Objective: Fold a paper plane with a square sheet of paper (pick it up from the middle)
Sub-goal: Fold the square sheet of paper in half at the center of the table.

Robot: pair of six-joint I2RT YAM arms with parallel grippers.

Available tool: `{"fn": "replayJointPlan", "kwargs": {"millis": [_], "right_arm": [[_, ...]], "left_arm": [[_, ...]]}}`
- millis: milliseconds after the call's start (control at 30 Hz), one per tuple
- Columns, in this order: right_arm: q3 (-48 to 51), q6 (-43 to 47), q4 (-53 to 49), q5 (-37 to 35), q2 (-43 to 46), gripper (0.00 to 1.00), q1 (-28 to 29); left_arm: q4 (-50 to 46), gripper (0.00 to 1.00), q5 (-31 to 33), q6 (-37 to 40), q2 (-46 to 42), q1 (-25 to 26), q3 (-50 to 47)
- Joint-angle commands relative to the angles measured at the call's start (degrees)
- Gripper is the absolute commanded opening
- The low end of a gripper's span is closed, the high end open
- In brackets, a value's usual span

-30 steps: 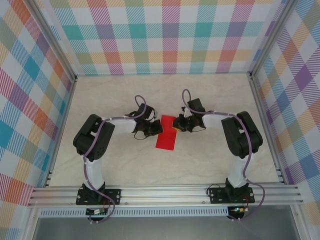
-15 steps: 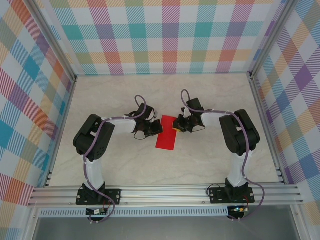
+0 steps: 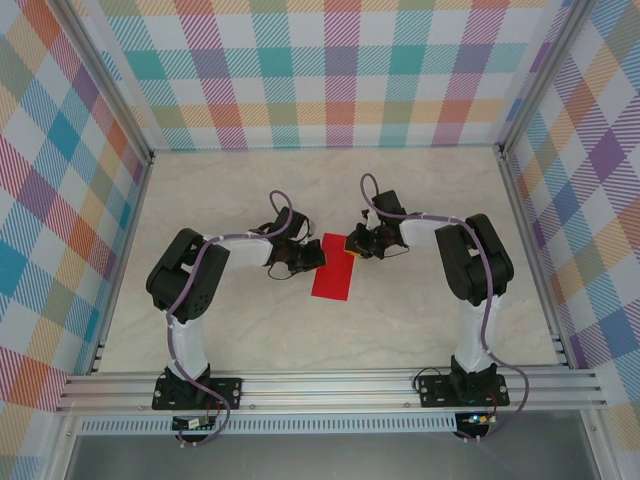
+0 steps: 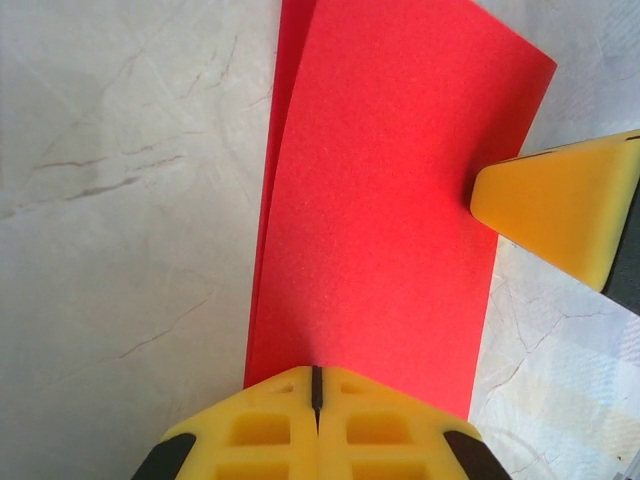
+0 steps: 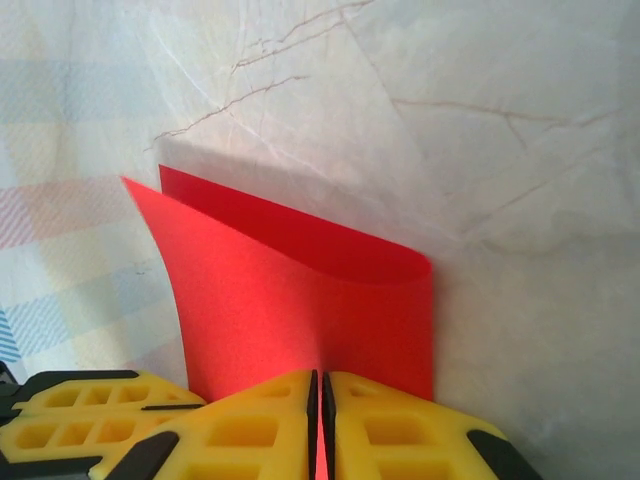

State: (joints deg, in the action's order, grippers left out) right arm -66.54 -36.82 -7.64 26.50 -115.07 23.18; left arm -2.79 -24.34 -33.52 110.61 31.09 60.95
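Note:
The square sheet of paper is bright red and lies folded in half as a narrow rectangle at the table's middle. Its top layer bows up off the lower one. My left gripper is at the sheet's left edge, its jaws shut on the near edge of the paper. My right gripper is at the upper right corner and is shut on the paper, red showing in its slit. One of the right gripper's yellow fingers touches the sheet's far side.
The pale marble tabletop is walled by checked panels at the back and sides. An aluminium rail runs along the near edge. The left gripper's yellow fingers sit close beside the right gripper.
My right gripper has crept slightly up and to the left with the paper's corner. The left gripper and the sheet on the table look unmoved.

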Motion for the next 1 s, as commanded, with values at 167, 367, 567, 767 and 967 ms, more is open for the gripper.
{"fn": "replayJointPlan", "kwargs": {"millis": [167, 367, 567, 767, 967], "right_arm": [[-1.2, 0.1, -1.2, 1.1, 1.0, 0.14, -1.5], [-4.2, 0.4, -1.7, 2.1, -2.4, 0.14, -3.0], [-4.6, 0.5, -3.5, 0.0, -5.0, 0.14, -3.0], [-6.0, 1.1, -5.9, -0.6, -3.4, 0.14, -3.0], [-9.1, 1.4, -6.1, 1.0, -2.8, 0.15, -3.0]], "left_arm": [[-9.3, 0.0, 4.5, 1.5, 2.6, 1.0, -2.9], [-9.3, 0.0, 4.3, 1.5, 2.8, 1.0, -2.6], [-10.0, 0.0, 4.8, 1.8, 2.6, 1.0, -2.6], [-10.2, 0.0, 5.0, 1.9, 2.6, 1.0, -2.3], [-10.3, 0.0, 5.0, 1.9, 2.6, 1.0, -2.2]]}}
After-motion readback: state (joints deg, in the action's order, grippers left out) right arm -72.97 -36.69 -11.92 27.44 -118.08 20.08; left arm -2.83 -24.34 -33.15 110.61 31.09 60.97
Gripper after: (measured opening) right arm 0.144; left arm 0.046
